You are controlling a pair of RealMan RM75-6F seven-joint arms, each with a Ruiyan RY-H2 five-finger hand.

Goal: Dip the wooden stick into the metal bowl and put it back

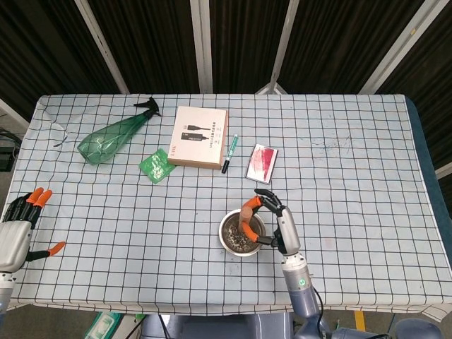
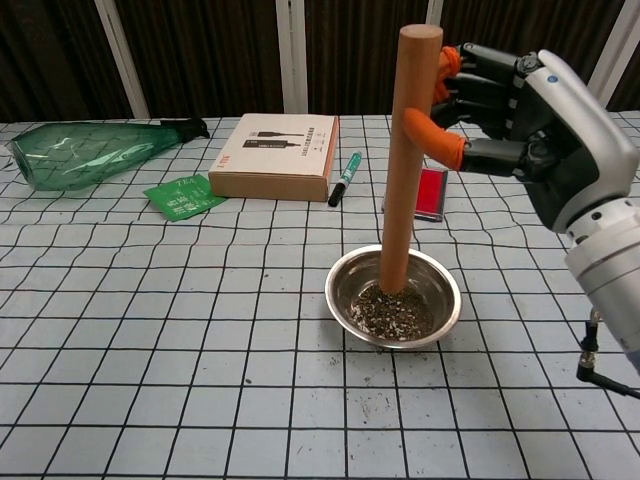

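Standing upright, the smooth wooden stick (image 2: 405, 160) is held just above the metal bowl's (image 2: 440, 310) grit.

Upper left, a green spray bottle (image 1: 116, 135) lies on its side on the checked tablecloth (image 1: 353, 183). Right of it: a green packet (image 1: 157, 166), a tan box (image 1: 200, 136), a green marker (image 1: 230, 153) (just beside the box), then 1 red card (image 1: 261, 163).

one wooden stick (image 2: 405, 160), one metal bowl (image 2: 394, 297), one bottle (image 1: 113, 137), one box (image 1: 200, 137), one pen (image 1: 230, 153)
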